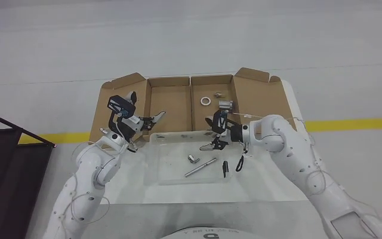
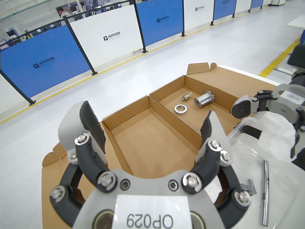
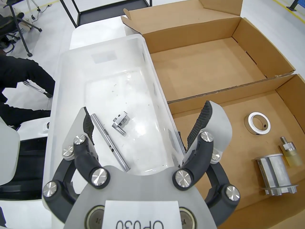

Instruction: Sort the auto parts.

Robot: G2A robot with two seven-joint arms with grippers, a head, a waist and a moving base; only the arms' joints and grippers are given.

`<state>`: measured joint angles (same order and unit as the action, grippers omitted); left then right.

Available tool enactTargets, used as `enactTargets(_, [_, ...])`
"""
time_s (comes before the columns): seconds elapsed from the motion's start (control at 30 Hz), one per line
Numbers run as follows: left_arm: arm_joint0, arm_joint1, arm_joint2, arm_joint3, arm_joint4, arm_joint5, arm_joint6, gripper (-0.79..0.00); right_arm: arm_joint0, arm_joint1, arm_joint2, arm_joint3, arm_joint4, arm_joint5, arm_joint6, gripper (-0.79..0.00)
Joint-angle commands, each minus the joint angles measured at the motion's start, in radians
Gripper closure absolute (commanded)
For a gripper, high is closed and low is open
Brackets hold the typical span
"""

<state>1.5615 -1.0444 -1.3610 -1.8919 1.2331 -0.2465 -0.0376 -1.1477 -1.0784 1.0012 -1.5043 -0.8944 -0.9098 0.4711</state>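
A clear plastic tray point(image 1: 173, 173) holds a thin steel rod point(image 3: 110, 143), a small metal bracket point(image 3: 121, 122) and a dark part point(image 1: 225, 168). Behind it stands a two-compartment cardboard box point(image 1: 147, 98). Its right compartment contains a metal ring point(image 3: 257, 122), a finned hub point(image 3: 276, 172) and a small bolt-like piece point(image 3: 289, 153); the left compartment point(image 2: 147, 141) is bare. My left gripper point(image 2: 150, 129) hangs open above the left compartment's left wall. My right gripper point(image 3: 145, 122) is open over the tray's far rim, holding nothing.
The box flaps point(image 1: 122, 83) stand open at the back and sides. A black stand point(image 1: 18, 137) is off the table's left edge. The tray's near half point(image 1: 197, 179) has free room around the rod.
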Motion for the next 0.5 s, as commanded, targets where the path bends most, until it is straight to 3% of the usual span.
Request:
enactTargets(0.0, [0.0, 0.0, 0.0, 0.0, 0.0, 0.0, 0.0, -0.785, 0.007, -0.002, -0.017, -0.011, -0.033, 0.013, 0.01, -0.61])
enactTargets(0.03, [0.0, 0.0, 0.0, 0.0, 0.0, 0.0, 0.0, -0.785, 0.006, -0.003, -0.022, -0.017, -0.043, 0.029, 0.008, -0.471])
enactTargets(0.07, [0.0, 0.0, 0.0, 0.0, 0.0, 0.0, 0.0, -0.785, 0.005, -0.004, -0.027, -0.023, -0.05, 0.039, 0.008, -0.382])
enactTargets(0.1, [0.0, 0.0, 0.0, 0.0, 0.0, 0.0, 0.0, -0.785, 0.005, -0.005, -0.031, -0.029, -0.056, 0.04, 0.007, -0.354])
enactTargets(0.47, [0.0, 0.0, 0.0, 0.0, 0.0, 0.0, 0.0, -0.785, -0.038, 0.006, -0.044, -0.113, -0.201, 0.038, -0.012, -0.326])
